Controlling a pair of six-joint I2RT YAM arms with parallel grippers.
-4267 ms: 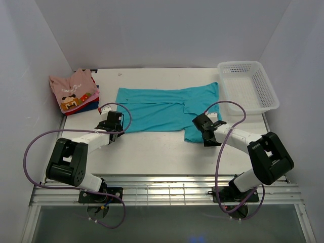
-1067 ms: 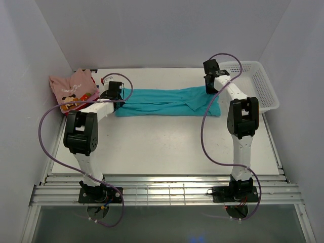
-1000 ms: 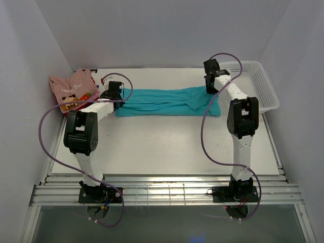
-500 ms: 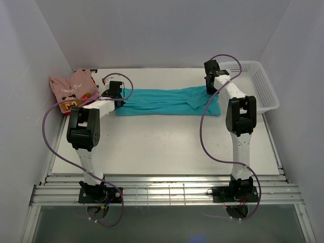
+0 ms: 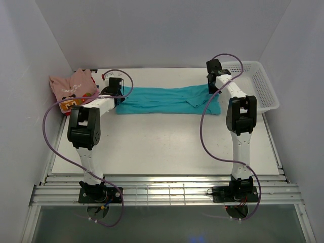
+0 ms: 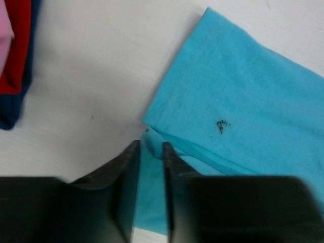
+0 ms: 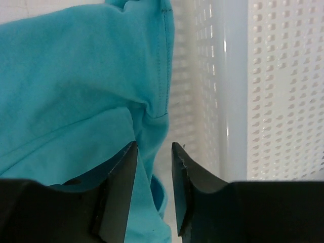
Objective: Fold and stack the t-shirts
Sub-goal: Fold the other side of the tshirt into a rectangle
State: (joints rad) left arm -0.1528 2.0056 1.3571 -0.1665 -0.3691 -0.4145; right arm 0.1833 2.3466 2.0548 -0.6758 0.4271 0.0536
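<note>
The teal t-shirt [image 5: 167,98] lies on the table as a long band, folded lengthwise. My left gripper [image 5: 117,93] stands over its left end. In the left wrist view the jaws [image 6: 150,144] are a narrow gap apart, and the teal cloth [image 6: 243,101] shows through, bunched at the tips. My right gripper [image 5: 213,83] stands over the right end. Its jaws [image 7: 153,144] are slightly apart astride the shirt's edge [image 7: 76,76]. The folded stack [image 5: 71,88], pink graphic shirt on top, lies at the far left; its red [image 6: 17,45] and dark blue [image 6: 10,116] layers show.
The white mesh basket [image 5: 250,86] stands at the far right, close beside my right gripper; its wall [image 7: 283,91] fills the right of the right wrist view. Both arms stretch far forward. White walls enclose the table on three sides.
Since 4.3 s ago both grippers carried the shirt's near edge only partway to the far edge, folding it. In the last second both grippers edged slightly farther away; the shirt shifted slightly with them.
</note>
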